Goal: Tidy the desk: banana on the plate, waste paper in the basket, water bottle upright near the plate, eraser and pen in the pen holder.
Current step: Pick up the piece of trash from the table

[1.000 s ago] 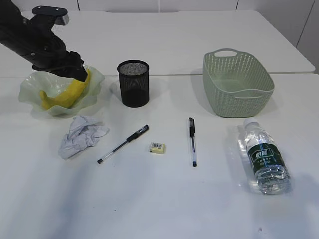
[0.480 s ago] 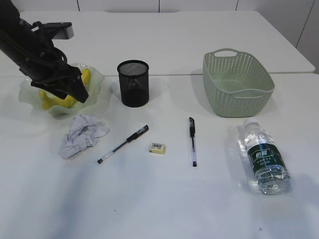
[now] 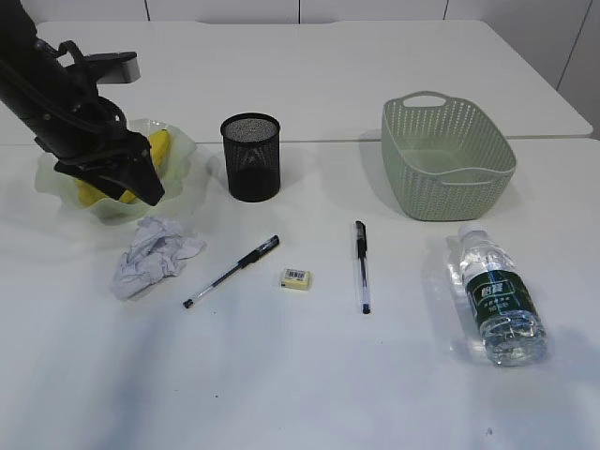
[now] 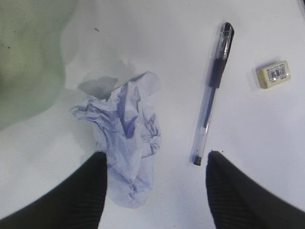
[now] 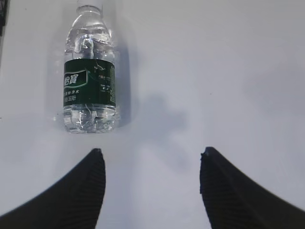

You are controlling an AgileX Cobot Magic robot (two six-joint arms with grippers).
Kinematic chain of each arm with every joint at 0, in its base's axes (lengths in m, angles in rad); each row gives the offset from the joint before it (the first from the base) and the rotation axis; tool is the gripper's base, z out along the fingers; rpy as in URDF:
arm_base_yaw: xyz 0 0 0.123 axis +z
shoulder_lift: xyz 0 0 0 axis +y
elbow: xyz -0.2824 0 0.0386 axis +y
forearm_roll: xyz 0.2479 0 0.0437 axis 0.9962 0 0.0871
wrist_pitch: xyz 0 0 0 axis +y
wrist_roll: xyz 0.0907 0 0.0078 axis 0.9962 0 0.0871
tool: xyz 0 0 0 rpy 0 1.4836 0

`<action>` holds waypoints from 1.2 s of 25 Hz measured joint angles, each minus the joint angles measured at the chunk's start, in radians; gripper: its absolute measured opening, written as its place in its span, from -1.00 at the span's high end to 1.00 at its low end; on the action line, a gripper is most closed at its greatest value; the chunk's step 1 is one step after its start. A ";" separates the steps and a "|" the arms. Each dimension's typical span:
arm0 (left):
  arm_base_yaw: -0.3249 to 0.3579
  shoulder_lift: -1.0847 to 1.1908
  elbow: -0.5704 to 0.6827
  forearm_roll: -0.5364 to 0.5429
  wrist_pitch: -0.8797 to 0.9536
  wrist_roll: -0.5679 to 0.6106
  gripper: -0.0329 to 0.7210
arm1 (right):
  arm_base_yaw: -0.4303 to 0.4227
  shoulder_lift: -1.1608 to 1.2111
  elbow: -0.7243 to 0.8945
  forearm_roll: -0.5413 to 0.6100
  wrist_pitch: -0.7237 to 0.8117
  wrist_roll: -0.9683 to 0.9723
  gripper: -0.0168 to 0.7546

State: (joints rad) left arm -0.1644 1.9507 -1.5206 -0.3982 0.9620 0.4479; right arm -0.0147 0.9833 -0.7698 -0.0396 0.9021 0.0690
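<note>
The yellow banana [image 3: 159, 146] lies in the pale green wavy plate [image 3: 181, 142], partly hidden by my left arm. My left gripper [image 3: 142, 190] [image 4: 155, 157] hangs open over the plate's front edge, above the crumpled waste paper [image 3: 150, 255] [image 4: 126, 138]. One pen [image 3: 232, 272] [image 4: 213, 90], the eraser [image 3: 295, 278] [image 4: 273, 74] and a second pen [image 3: 361, 265] lie on the table. The mesh pen holder [image 3: 250, 157] stands behind them. The water bottle [image 3: 497, 300] [image 5: 89, 81] lies on its side. My right gripper [image 5: 150, 152] is open and empty, high over the table, well short of the bottle's base.
The green woven basket [image 3: 446, 157] stands at the back right, open side up. A blurred edge of the plate [image 4: 24, 57] fills the left wrist view's upper left corner. A table seam runs behind the plate, holder and basket.
My left gripper has come off the banana, leaving it in the plate, and has moved forward to the plate's front edge. Nothing else has moved.
</note>
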 joint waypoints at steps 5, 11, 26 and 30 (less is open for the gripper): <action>-0.001 0.000 0.000 0.000 0.007 0.000 -0.31 | 0.000 0.000 0.000 0.011 0.000 0.000 -0.25; -0.001 0.021 0.000 0.000 0.034 0.000 -0.31 | 0.000 0.000 0.000 0.014 0.000 0.001 -0.25; -0.001 0.144 -0.002 0.000 0.024 0.000 -0.31 | 0.000 0.000 0.000 0.015 0.000 0.001 -0.25; -0.002 0.157 -0.002 0.000 -0.004 0.000 -0.31 | 0.000 0.000 0.000 0.015 0.000 0.001 -0.25</action>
State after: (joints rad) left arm -0.1667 2.1072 -1.5222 -0.3982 0.9580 0.4479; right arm -0.0147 0.9833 -0.7698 -0.0243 0.9021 0.0699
